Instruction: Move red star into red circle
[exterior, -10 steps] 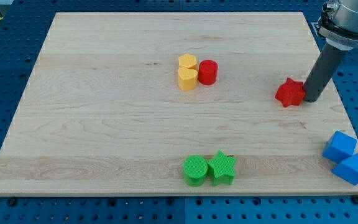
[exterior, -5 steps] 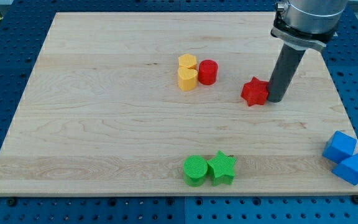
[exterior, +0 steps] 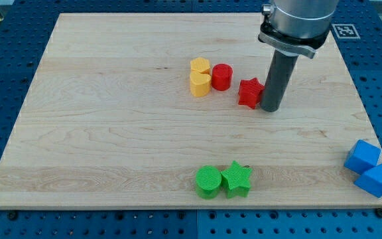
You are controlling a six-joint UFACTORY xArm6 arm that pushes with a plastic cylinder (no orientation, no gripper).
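Note:
The red star [exterior: 249, 92] lies on the wooden board, right of centre and toward the view's top. The red circle [exterior: 221, 76], a short cylinder, stands just up and left of it, with a small gap between them. My tip [exterior: 270, 109] rests on the board against the star's right side. The dark rod rises from there toward the view's top.
Two yellow blocks [exterior: 200, 78] touch the red circle's left side. A green circle [exterior: 209, 181] and green star [exterior: 236, 178] sit near the board's bottom edge. Two blue blocks [exterior: 368, 167] lie on the board at its bottom right corner.
My tip has slid left across the board, pushing the red star from the right side to just beside the red circle. The other blocks have not moved.

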